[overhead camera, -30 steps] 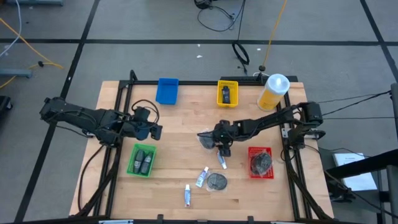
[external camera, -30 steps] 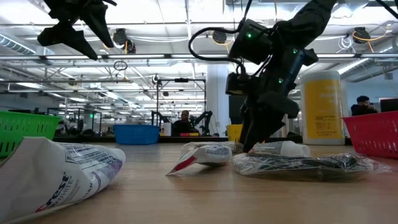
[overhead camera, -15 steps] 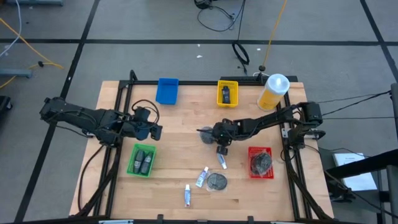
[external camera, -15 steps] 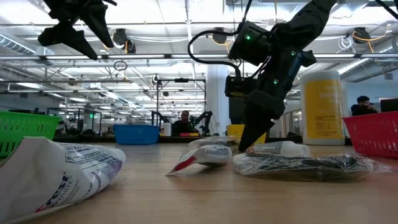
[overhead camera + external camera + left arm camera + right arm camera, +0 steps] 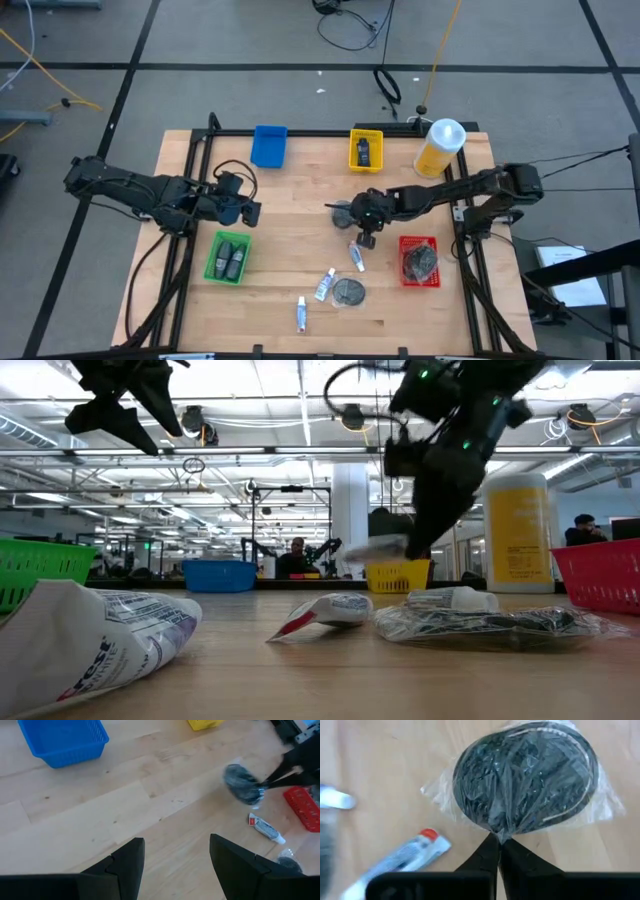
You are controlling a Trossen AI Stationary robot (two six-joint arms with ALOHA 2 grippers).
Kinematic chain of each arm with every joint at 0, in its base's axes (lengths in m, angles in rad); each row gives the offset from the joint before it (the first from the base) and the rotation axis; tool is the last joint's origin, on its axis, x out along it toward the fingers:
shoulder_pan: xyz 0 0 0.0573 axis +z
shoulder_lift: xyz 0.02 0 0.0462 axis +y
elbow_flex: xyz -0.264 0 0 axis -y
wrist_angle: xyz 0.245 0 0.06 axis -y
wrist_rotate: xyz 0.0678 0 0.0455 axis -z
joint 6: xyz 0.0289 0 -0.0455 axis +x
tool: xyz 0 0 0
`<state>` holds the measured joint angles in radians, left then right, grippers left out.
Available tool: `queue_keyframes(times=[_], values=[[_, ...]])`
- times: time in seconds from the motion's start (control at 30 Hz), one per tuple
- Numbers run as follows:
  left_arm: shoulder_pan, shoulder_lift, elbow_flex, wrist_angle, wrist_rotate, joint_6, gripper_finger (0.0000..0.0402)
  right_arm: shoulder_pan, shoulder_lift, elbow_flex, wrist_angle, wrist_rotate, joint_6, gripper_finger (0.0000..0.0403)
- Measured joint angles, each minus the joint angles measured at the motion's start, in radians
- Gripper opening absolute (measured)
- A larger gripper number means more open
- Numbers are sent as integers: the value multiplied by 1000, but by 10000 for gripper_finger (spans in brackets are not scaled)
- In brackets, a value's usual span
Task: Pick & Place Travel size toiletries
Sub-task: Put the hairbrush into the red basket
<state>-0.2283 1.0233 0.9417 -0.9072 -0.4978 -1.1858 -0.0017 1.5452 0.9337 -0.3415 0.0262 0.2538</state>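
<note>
— Wooden surface [image 5: 290, 230] from above: where is the right tool?
— Right tool [image 5: 352, 212] sits mid-surface, pinched together on the plastic wrap of a dark round disc [image 5: 343, 212]. Left tool [image 5: 250, 212] waits above the green tray [image 5: 228, 257], which holds two dark bottles [image 5: 230, 260]. A second wrapped disc [image 5: 348, 291] and three white tubes [image 5: 325, 285] lie nearer the front edge.

— And the low view?
— The held disc [image 5: 375, 546] hangs clear of the surface under the right tool [image 5: 405, 550].

— Left wrist view?
— Left tool's fingers [image 5: 127, 865] stand apart, gripping nothing; the disc [image 5: 242, 788] shows farther off.

— Right wrist view?
— Fingertips [image 5: 496, 851] meet on the bag's edge, the disc [image 5: 525, 775] just beyond, a red-capped tube [image 5: 402, 855] nearby.
</note>
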Motion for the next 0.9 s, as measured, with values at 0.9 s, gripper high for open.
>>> queue_keyframes(times=[0.9], values=[[69, 0, 0, 171, 0, 155, 218, 446, -501, 0, -732, 56, 659, 0]])
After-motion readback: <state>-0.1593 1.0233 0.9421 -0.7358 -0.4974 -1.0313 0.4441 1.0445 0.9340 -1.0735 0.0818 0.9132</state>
